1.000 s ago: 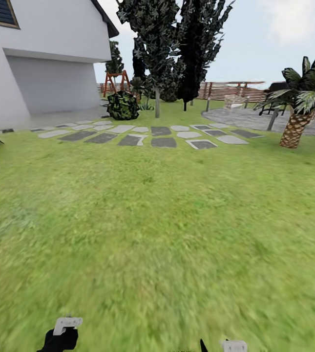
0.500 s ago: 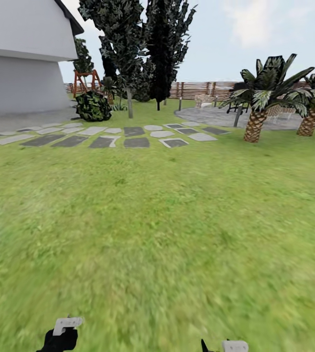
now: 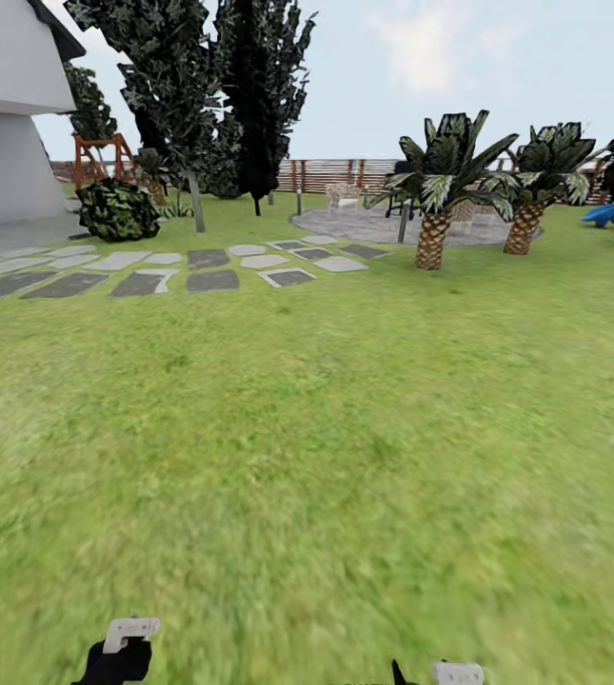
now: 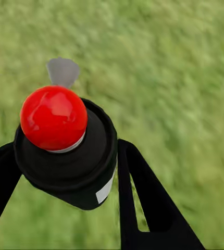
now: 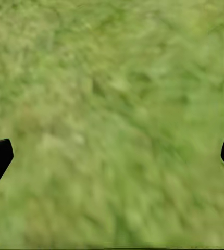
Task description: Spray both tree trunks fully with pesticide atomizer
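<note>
While your left claw (image 4: 65, 172) is pinching the pesticide atomizer (image 4: 65, 140) by its black body, your right claw (image 5: 112, 156) is hanging spread wide over grass. You are facing open lawn (image 3: 326, 428); stepping stones (image 3: 211, 281), palms (image 3: 435, 190) and the fence (image 3: 335, 174) are lying well ahead.

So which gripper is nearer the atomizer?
Left. The left gripper is shut on the atomizer, its fingers either side; the right gripper hangs open over grass.
</note>
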{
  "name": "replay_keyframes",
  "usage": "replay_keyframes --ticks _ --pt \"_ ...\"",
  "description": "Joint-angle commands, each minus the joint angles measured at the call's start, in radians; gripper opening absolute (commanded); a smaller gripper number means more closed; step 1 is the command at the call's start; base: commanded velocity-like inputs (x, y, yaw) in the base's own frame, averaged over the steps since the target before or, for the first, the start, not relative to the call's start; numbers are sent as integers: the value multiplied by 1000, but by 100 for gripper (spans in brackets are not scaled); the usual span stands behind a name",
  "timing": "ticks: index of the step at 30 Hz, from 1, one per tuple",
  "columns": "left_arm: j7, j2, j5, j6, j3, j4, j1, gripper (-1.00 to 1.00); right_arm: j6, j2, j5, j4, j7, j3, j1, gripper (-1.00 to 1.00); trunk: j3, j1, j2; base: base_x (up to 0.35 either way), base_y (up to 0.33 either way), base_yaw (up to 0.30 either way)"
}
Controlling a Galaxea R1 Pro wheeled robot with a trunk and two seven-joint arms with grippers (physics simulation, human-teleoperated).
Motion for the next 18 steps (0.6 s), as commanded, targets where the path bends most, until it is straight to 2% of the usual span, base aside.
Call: replay_keyframes --ticks 1,18 --pt "0 0 0 0 0 0 0 -100 0 0 0 0 0 0 0 100 0 0 0 0 -237 -300" --pt "0 -1 -1 0 0 3 0 -100 0 0 1 0 0 1 0 100 0 0 0 0 -237 -300"
